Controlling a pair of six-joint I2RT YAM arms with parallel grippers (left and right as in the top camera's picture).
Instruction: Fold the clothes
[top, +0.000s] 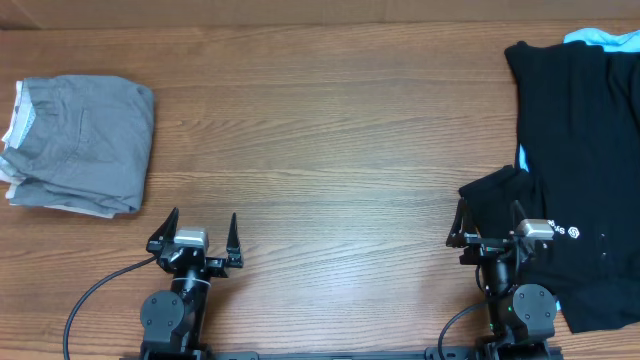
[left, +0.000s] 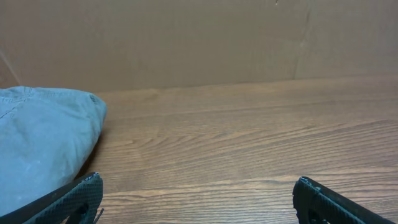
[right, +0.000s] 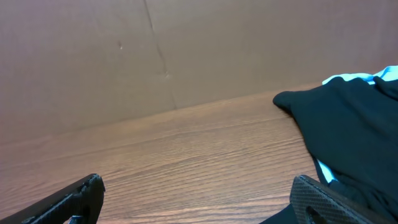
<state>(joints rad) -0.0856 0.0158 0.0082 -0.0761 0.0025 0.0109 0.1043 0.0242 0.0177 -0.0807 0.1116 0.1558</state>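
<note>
Your left gripper (top: 203, 215) and right gripper (top: 489, 210) both stood with jaws spread wide, holding nothing, at the near edge of the table (top: 330, 130). The black tee (top: 580, 150) lay unfolded at the right (one sleeve just beside your right gripper), the light blue tee (top: 600, 38) peeking from beneath it. A folded grey garment (top: 85, 140) sat at the left.

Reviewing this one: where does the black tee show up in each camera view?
Overhead: black tee fills the right edge, top to bottom.
Left wrist: not in it; only a grey pile at the left.
Right wrist: at the right side, spread on the table.
Shared landmark: the light blue tee peeking out at its far edge, also seen from the right wrist.
</note>
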